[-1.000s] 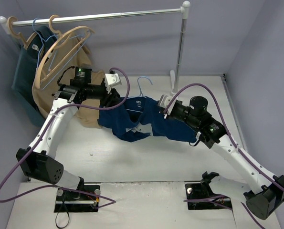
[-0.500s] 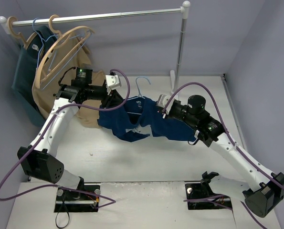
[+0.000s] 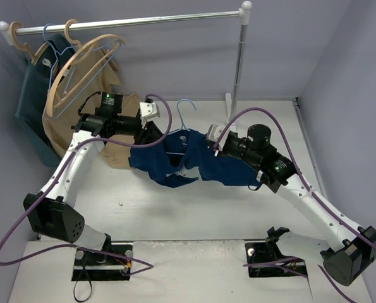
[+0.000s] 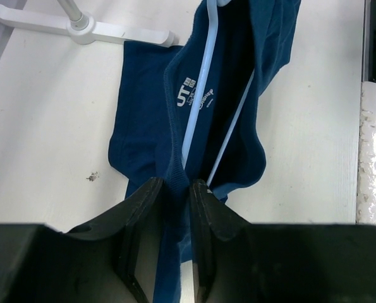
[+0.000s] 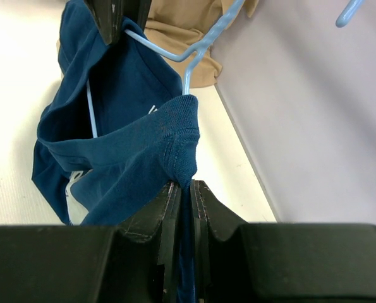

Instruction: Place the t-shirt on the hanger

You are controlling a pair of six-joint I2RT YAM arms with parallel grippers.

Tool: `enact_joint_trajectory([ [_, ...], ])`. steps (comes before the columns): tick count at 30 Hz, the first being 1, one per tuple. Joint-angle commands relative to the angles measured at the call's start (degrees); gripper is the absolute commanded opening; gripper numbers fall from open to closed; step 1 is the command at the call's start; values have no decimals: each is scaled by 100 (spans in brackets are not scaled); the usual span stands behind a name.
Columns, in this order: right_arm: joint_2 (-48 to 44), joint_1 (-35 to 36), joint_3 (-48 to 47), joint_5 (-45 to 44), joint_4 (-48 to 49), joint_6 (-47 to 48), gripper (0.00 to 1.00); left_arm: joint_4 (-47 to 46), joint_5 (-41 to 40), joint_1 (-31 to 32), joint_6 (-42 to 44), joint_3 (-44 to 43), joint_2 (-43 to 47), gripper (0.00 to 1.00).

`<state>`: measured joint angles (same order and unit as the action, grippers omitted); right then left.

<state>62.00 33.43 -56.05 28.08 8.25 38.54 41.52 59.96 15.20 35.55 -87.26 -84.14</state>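
The right arm has edged left and the left arm slightly down, carrying the shirt [image 3: 175, 165] with them. We see it slung between the grippers at the centre of the top view, sagging above the table [image 3: 194, 214]. The left gripper [image 4: 176, 188] is pinched narrow on navy fabric beside the hanger [image 4: 204, 69], which lies inside the neck opening. The right gripper [image 5: 182, 189] is clamped on the ribbed collar.

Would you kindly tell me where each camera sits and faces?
Top: above and behind the bases, looking down over the table; left arm and right arm show.
Left wrist: looks along the left tool, pinching the t-shirt, at the hanger.
Right wrist: looks along the right tool, pinching the t-shirt, toward the wall.
Shared: t-shirt and hanger.
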Motion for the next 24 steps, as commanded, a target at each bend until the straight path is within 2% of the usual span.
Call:
enact_joint_trajectory([
  [1,-4,6,-407,146,695,-66,0,-82,323,27,93,-45,310,23],
  [4,-3,14,-407,163,722,-93,0,-82,297,53,92,7,337,27],
  [12,32,14,-406,216,801,-145,0,-188,235,132,-4,25,328,26],
  [13,40,14,-407,225,810,-145,0,-197,244,158,-13,25,310,23],
  [14,49,14,-398,225,818,-145,0,-205,235,167,-13,-1,310,15],
  [17,58,14,-398,207,818,-137,0,-267,200,176,-13,-1,345,0],
  [19,49,14,-380,172,818,-102,0,-451,17,194,-48,43,442,0],
  [22,32,-3,-363,-29,740,-67,14,-829,-352,194,-75,244,670,0],
  [24,6,-73,-363,-170,608,-5,16,-1065,-511,202,-83,385,837,0],
])
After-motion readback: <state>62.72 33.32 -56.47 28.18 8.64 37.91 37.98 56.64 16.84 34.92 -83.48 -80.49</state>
